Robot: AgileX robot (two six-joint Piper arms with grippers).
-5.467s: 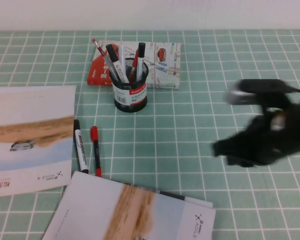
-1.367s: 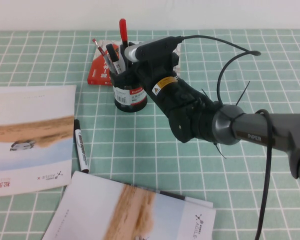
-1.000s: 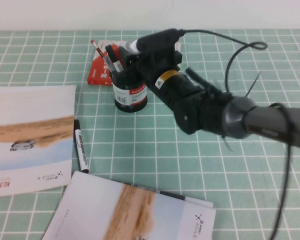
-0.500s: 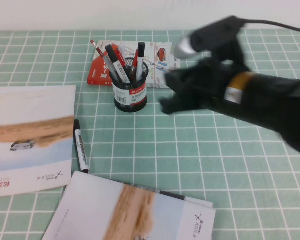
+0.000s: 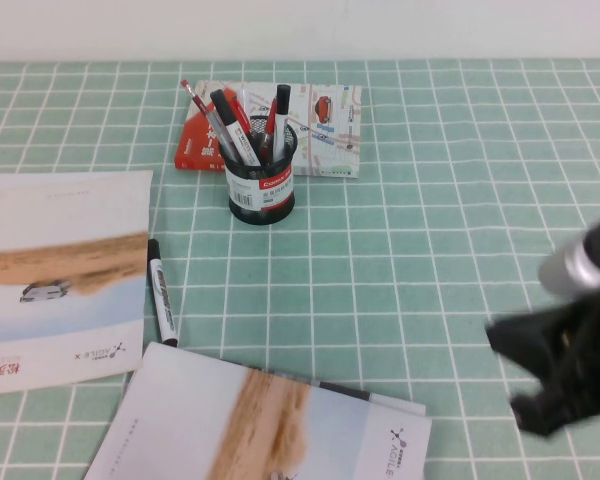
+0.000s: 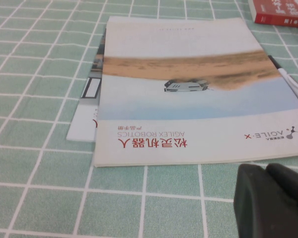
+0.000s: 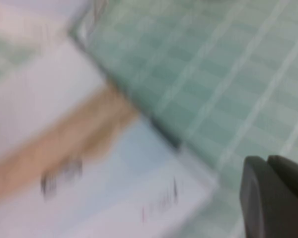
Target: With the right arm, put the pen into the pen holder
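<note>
The black mesh pen holder (image 5: pixel 261 188) with its red-and-white label stands at the back centre of the table. The red-capped pen (image 5: pixel 237 112) stands in it, cap up, among several other pens and markers. My right gripper (image 5: pixel 552 385) is a blurred black shape low at the front right, far from the holder and holding nothing. In the right wrist view its fingers (image 7: pixel 260 198) lie together over the tiles beside a booklet corner. My left gripper (image 6: pixel 266 169) shows only in the left wrist view, shut and empty, above the tiles beside a booklet.
A white marker with a black cap (image 5: pixel 161 290) lies beside the left booklet (image 5: pixel 60 280), also in the left wrist view (image 6: pixel 294 89). Another booklet (image 5: pixel 260 420) lies at the front. A book with a red and map-patterned cover lies behind the holder.
My right arm has swung away from the holder to the front right of the table. The red-capped pen it carried over the holder now stands inside.
</note>
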